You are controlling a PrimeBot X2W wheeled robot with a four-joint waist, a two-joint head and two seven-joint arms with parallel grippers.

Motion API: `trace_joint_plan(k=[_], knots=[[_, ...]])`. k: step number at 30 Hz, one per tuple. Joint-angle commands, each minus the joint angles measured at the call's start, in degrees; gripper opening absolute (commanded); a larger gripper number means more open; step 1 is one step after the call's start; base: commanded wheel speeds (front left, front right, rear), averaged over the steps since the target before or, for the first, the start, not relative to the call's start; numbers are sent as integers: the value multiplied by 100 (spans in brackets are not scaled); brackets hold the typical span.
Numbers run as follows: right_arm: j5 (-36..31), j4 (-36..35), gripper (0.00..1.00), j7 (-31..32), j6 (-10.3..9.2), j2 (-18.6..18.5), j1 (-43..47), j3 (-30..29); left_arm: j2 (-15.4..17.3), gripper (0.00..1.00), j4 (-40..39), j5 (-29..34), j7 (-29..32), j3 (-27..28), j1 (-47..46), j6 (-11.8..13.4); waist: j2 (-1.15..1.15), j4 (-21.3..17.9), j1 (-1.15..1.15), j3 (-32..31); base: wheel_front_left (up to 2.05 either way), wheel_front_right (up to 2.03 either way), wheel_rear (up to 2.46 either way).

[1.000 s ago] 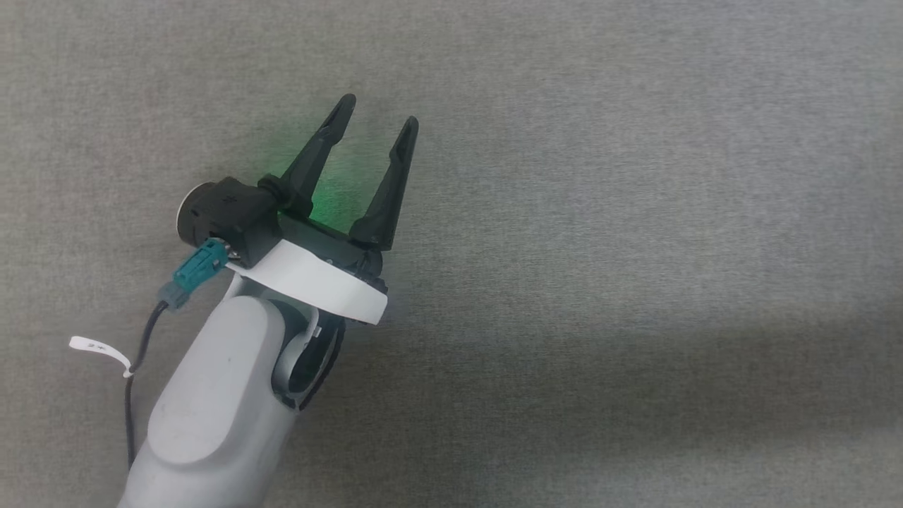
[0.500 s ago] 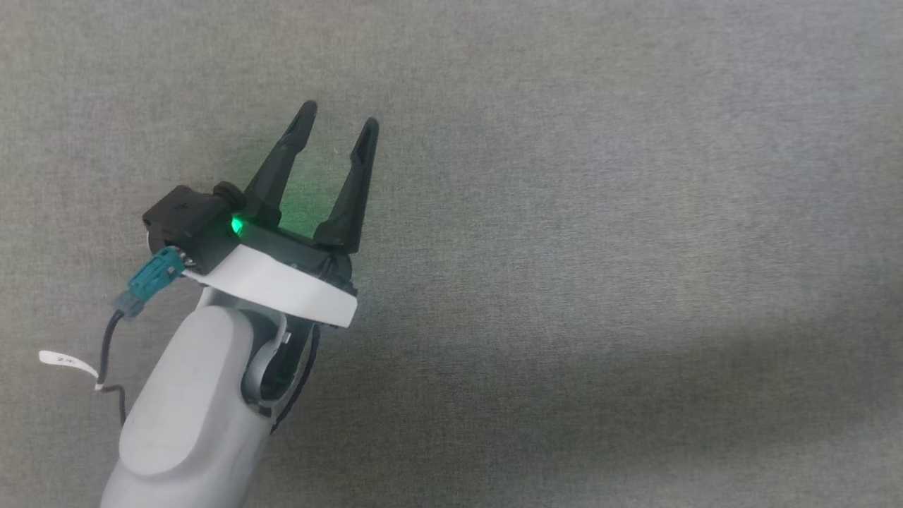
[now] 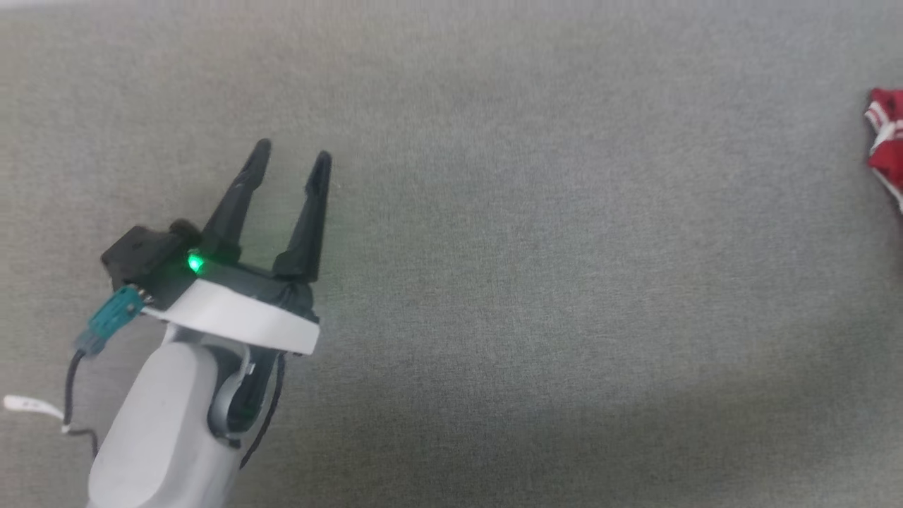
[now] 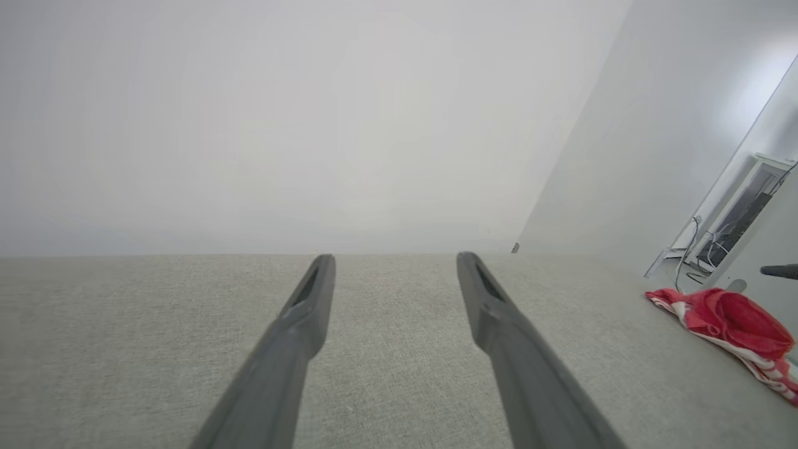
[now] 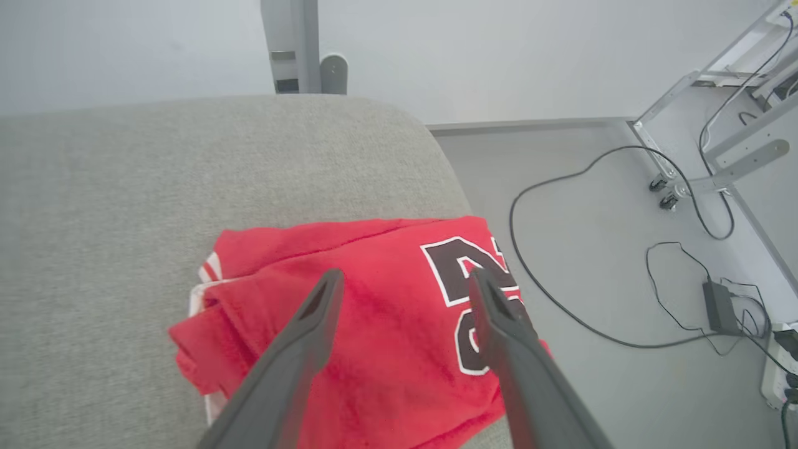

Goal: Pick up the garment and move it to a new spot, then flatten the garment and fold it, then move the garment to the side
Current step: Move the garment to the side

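The red garment [image 5: 374, 324] lies bunched on the grey cushion near its right edge, with the black white-outlined number facing up in the right wrist view. My right gripper [image 5: 405, 277] hovers over it, open, nothing between the fingers. A red-and-white corner of the garment [image 3: 885, 137] peeks in at the head view's right edge. My left gripper [image 3: 291, 156] stands open and empty over bare fabric at the left. From the left wrist, the garment [image 4: 735, 324] sits far off to the right, with the left gripper [image 4: 393, 265] open.
The grey upholstered surface [image 3: 529, 282] spreads wide between my left gripper and the garment. Beyond its rounded right edge the floor [image 5: 592, 187] carries black cables [image 5: 561, 299], a power adapter [image 5: 720, 305] and a white metal frame on casters [image 5: 686, 181]. A grey post [image 5: 293, 43] rises behind.
The head camera has shifted, bringing a corner of the garment in at the right edge. My left gripper has drawn toward the lower left, still open.
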Motion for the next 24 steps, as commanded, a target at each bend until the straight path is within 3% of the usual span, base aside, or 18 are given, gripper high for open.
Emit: trace_joint_plan(k=[1, 13, 24], knots=[[51, -37, 100, -74, -11, 65, 96, 19, -9, 100, -37, 51, -26, 74, 94, -15, 0, 25, 0, -136, 0, 0, 0], [473, -890, 100, -1007, -11, 602, 880, 463, -21, 100, -86, 163, -25, 826, 1016, -15, 0, 119, 0, -854, 0, 0, 0], [615, -1670, 100, -2093, -11, 855, 1990, 699, -61, 100, -103, 245, -26, 1254, 1793, -14, 0, 373, 0, -1405, 0, 0, 0]])
